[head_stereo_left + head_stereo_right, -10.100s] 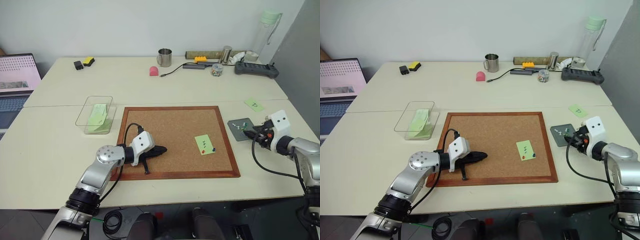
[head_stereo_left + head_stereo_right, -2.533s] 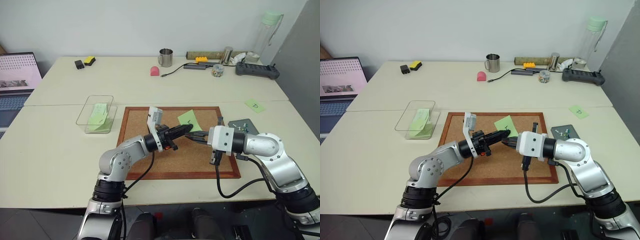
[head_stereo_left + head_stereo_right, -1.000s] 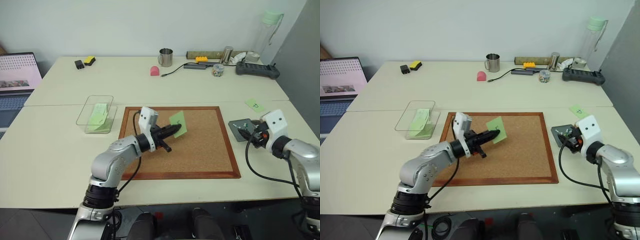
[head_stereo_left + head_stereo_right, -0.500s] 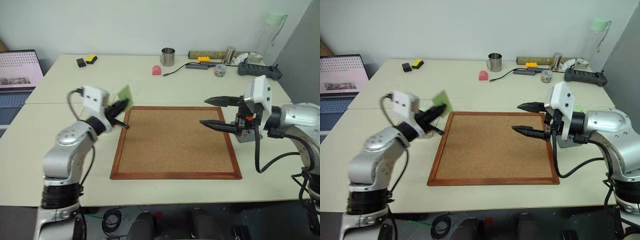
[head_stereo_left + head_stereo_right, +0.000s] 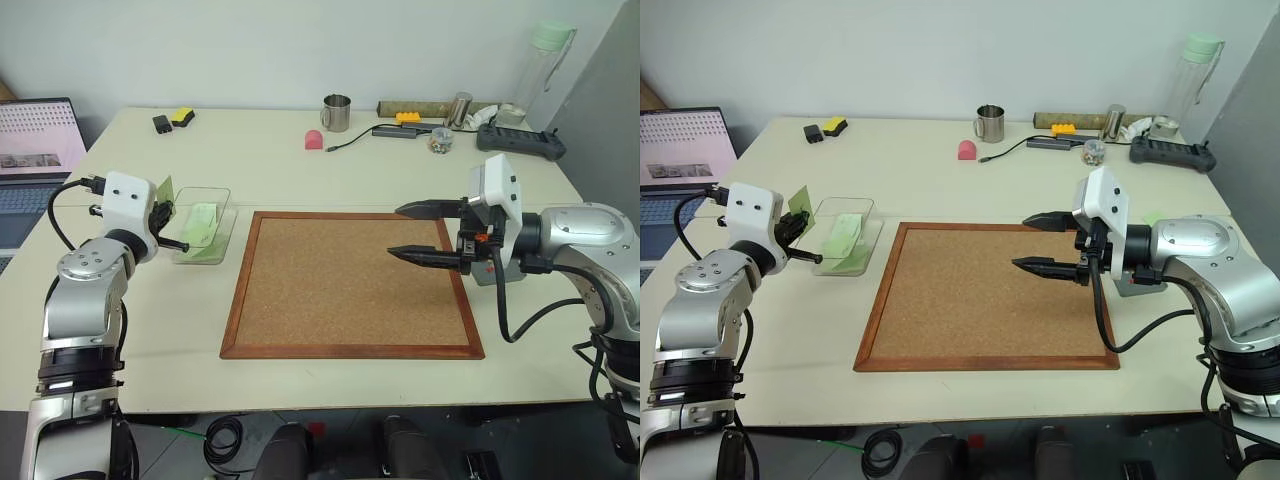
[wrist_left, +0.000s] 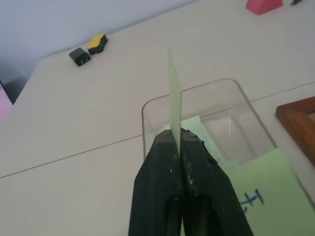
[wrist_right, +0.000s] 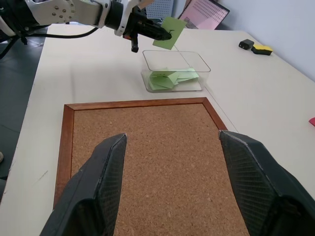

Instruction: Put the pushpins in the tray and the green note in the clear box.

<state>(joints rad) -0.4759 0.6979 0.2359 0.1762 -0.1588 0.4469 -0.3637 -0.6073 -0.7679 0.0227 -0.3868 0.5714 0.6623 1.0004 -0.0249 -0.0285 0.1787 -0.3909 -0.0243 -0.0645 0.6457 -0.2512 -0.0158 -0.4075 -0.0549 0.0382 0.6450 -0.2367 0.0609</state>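
While pinching green note [image 6: 173,93] edge-on between closed left gripper [image 6: 178,138] fingers – holding it just above near rim of clear box [image 5: 222,205], beside cork board [image 5: 350,285]. Hovering right gripper [image 5: 408,231] over board, jaws spread wide, holding nothing.

Counting the things lying across the tabletop [image 5: 300,180]

Sitting in view are one cork board [image 5: 350,285], one clear box [image 5: 205,226], one green note [image 5: 800,208] standing on edge, one metal mug [image 5: 335,113], one pink lump [image 5: 312,140], one yellow block [image 5: 181,117] beside one small black block [image 5: 161,124], one laptop [image 5: 35,150], one bottle [image 5: 543,60] and two grippers [image 5: 398,230] [image 7: 167,33].
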